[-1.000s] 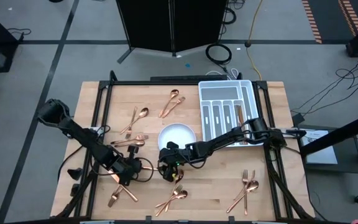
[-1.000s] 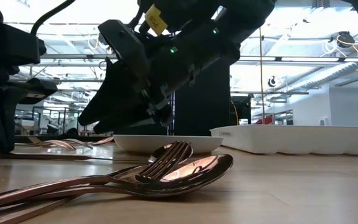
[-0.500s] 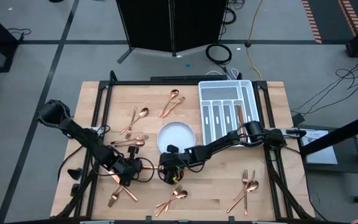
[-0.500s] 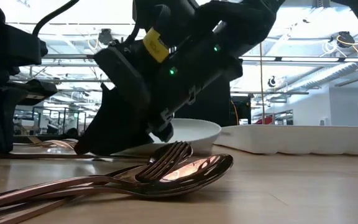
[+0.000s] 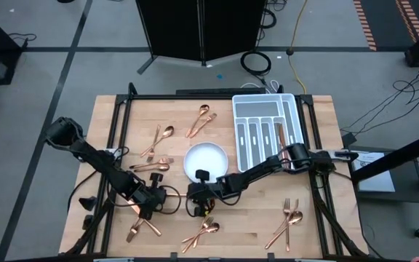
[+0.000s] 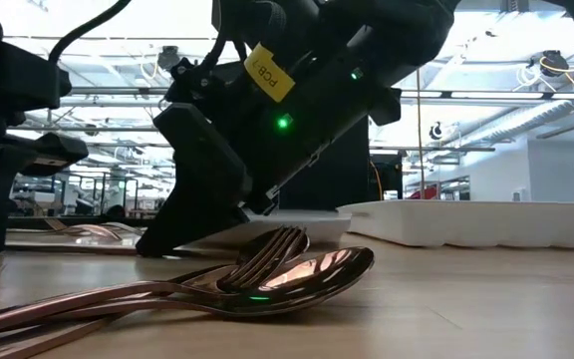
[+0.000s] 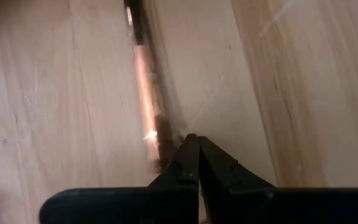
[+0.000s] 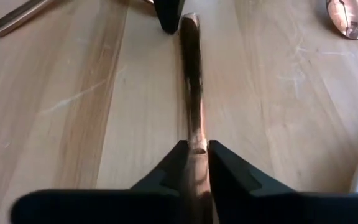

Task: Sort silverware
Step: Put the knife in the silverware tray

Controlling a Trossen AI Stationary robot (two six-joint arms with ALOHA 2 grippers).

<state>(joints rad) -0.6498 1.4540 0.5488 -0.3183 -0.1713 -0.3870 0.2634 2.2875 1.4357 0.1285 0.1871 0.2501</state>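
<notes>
Copper silverware lies scattered on the wooden table: crossed pieces near the near edge (image 5: 202,234), (image 5: 142,227), (image 5: 286,218) and more beyond the plate (image 5: 202,120). One slim copper piece (image 8: 190,81) lies flat between my two grippers. My right gripper (image 8: 197,163) is low at the table, near of the white plate (image 5: 206,161), closing on that piece. My left gripper (image 7: 197,158) is shut, its tips at the piece's other end (image 7: 146,93). A fork and a spoon (image 6: 267,274) lie on each other close to the low camera. My right gripper has one end of the slim copper piece (image 8: 197,144) between its two fingers, which lie along the piece. The rest of the piece lies flat on the table, running away toward my left gripper. My left gripper is shut, and the outer side of one fingertip (image 7: 182,163) stands against the piece's other end (image 7: 160,152); whether it presses it I cannot tell.
The white divided tray (image 5: 268,127) stands at the far right with one copper piece (image 5: 281,135) in a slot. The plate is just beyond the right gripper. Bare wood shows between the near silverware piles. Cables trail by the left arm (image 5: 93,156).
My right gripper has moved down, until its fingers reach the tabletop at the slim piece. The silverware has stayed where it was.
</notes>
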